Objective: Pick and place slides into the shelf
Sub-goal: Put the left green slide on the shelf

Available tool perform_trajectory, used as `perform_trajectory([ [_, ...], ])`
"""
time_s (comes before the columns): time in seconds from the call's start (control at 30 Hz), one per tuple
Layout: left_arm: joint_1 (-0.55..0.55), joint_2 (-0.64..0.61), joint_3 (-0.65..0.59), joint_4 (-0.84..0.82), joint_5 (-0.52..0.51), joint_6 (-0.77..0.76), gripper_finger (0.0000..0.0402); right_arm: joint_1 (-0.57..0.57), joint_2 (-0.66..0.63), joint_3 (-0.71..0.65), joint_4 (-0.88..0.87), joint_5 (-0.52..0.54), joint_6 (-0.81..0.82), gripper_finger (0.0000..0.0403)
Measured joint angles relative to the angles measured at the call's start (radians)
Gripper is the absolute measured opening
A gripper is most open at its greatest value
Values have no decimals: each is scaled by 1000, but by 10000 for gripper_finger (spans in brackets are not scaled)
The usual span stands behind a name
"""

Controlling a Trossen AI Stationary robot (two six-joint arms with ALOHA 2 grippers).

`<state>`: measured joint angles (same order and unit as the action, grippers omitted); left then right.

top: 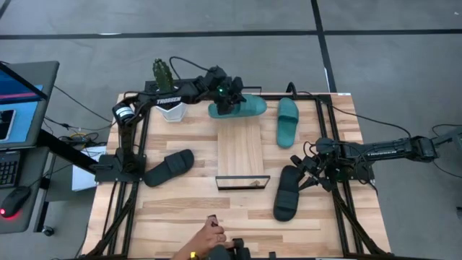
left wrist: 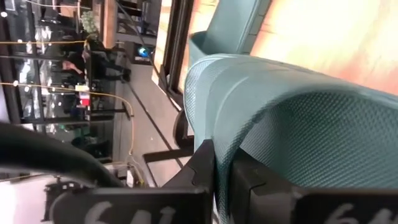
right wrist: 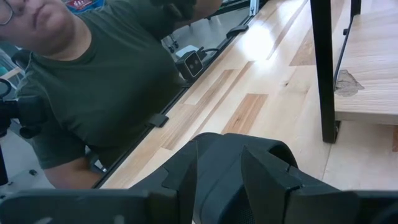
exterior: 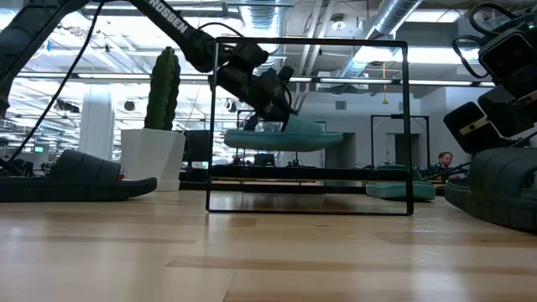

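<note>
Above the far end of the shelf point(top: 240, 150), the left gripper point(top: 229, 97) pinches a teal slide point(top: 242, 109), which it must next lower onto the plank, while the right gripper point(top: 307, 173) is partly open at a black slide point(top: 286, 193).

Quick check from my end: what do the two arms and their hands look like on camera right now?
Both arms are dark, jointed tubes with white lettering along the forearm. The left arm has a silver joint near its base, a small green light by the left hand, and black cables. The right arm ends in a blocky black right hand with looping cables.
</note>
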<state>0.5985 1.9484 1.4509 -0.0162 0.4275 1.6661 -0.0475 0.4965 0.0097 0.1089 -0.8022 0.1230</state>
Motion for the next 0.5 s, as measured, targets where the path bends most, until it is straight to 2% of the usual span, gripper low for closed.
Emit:
perform_trajectory([
  [0.3, 4, 0, 0, 6, 10, 39, 0, 0, 0, 0, 0, 0, 0, 114],
  [0.5, -8, 0, 0, -52, 7, 92, 0, 0, 0, 0, 0, 0, 0, 114],
])
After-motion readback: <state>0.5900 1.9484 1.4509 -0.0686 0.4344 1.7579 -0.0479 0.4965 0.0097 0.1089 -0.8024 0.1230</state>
